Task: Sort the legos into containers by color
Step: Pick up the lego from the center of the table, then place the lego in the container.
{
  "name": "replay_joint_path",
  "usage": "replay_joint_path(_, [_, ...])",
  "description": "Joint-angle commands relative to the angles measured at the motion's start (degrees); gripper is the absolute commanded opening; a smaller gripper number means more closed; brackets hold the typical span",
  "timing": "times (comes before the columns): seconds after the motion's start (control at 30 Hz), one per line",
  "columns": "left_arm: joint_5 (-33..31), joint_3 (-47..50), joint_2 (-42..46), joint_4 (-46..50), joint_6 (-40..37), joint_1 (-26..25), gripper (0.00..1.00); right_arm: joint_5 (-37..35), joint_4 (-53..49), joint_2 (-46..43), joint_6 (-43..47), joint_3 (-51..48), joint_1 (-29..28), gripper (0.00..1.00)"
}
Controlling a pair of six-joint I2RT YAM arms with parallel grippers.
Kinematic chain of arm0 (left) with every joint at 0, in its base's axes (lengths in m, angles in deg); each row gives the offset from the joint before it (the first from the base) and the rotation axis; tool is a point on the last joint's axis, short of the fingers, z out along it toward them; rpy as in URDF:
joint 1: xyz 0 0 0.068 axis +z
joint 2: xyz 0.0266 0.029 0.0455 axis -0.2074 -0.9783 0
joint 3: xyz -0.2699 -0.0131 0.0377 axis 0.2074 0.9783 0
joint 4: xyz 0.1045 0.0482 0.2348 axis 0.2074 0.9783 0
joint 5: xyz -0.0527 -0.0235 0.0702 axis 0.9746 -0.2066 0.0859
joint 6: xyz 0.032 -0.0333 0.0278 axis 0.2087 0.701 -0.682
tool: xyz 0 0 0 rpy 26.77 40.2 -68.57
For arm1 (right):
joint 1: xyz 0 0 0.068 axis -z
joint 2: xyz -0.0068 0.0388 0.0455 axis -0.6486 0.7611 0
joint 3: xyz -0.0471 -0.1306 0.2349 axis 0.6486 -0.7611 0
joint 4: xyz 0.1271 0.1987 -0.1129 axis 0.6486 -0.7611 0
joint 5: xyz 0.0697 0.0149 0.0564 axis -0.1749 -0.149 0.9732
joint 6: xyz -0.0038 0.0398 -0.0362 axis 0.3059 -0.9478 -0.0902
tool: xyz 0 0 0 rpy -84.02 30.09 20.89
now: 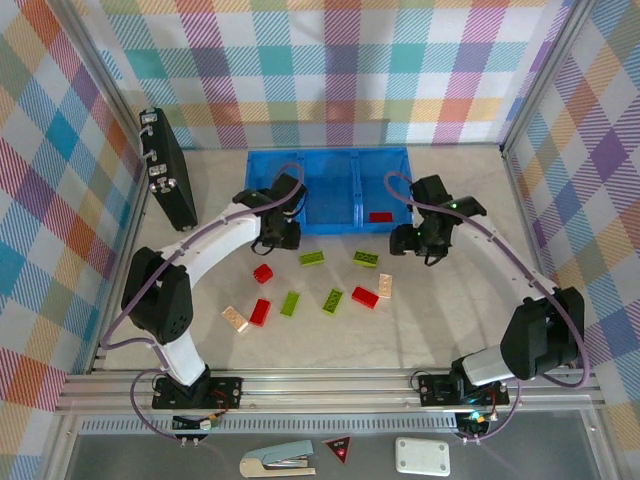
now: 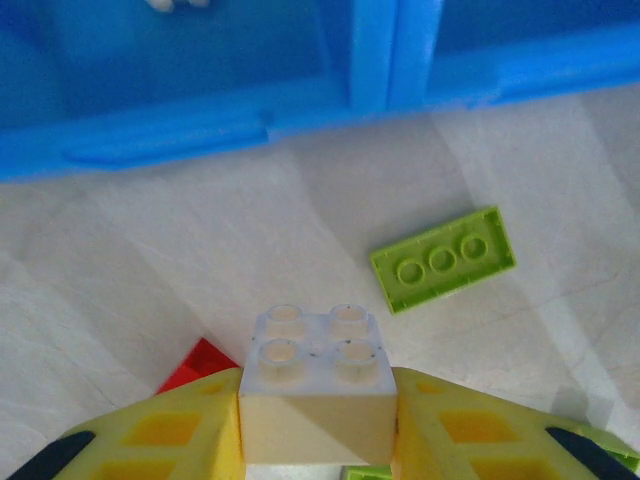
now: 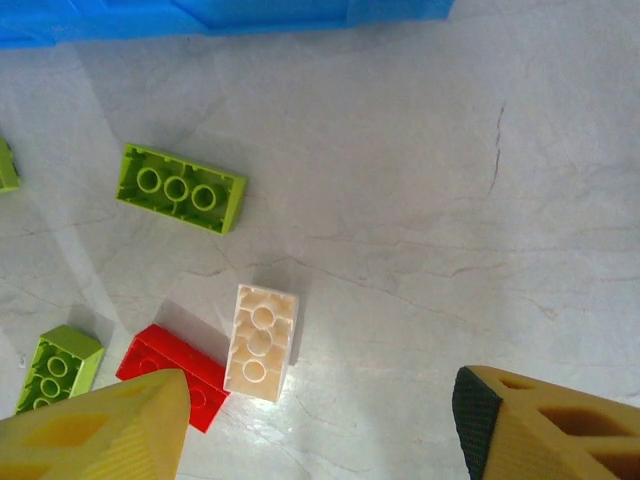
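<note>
Left gripper point(image 2: 318, 425) closed on cream brick point(image 2: 315, 350), studs up; blue tray point(image 2: 150, 140) lying just beyond, straight ahead on far side. Right gripper point(image 3: 322, 400) open, empty.

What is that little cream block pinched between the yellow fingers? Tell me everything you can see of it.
The cream brick is a small, square block of smooth plastic with four hollow round studs on top and a few dark specks. Its near face is plain and evenly lit. It sits level, studs up. The left gripper clamps it, with one yellow finger pressed against each side. It appears lifted above the pale table, just short of the blue tray.
</note>
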Motion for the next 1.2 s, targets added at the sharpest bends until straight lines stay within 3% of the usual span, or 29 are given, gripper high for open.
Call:
replay_joint_path(0.0, [-0.26,-2.95,-1.23,1.66,-3.46,2.90,0.38,-0.46,-1.54,-2.11,-1.66,-2.00,-0.36,0.71])
replay_joint_path(0.5, [2.62,-17.56,-13.33,1.28,-9.09,13.80,0.38,-1.17,-2.01,-5.22,-3.16,-6.72,-0.36,0.71])
replay_joint_path(0.8, [4.19,-33.58,-25.85,5.03,-9.90,15.15,0.38,-2.01,-2.74,-5.77,-3.69,-6.54,-0.35,0.71])
replay_joint_path(1.17, [4.56,-42.73,-34.67,5.76,-8.52,16.28,0.38,-3.28,-4.02,-7.40,-3.55,-7.17,-0.34,0.71])
